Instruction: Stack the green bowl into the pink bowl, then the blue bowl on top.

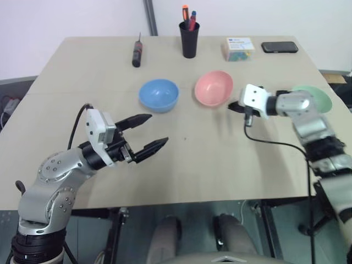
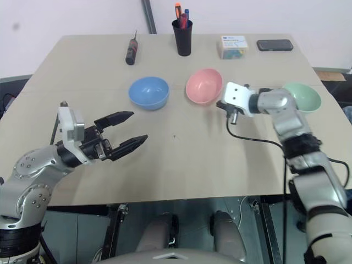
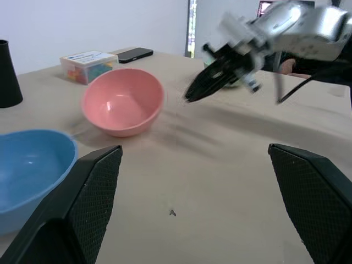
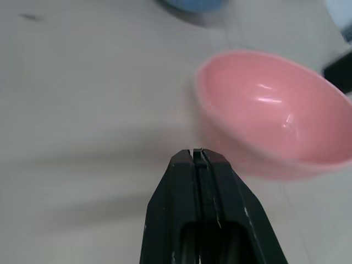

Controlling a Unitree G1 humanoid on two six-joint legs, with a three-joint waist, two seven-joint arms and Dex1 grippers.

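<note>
Just beside closed right jaws, pink bowl (image 2: 203, 86)

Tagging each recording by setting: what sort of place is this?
Probably an office or lab desk: a beige table carrying a black pen cup, a phone and a small box of coloured clips.

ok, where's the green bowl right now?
In the head views, the green bowl sits on the table's right side, behind the right arm, right of the pink bowl.
</note>
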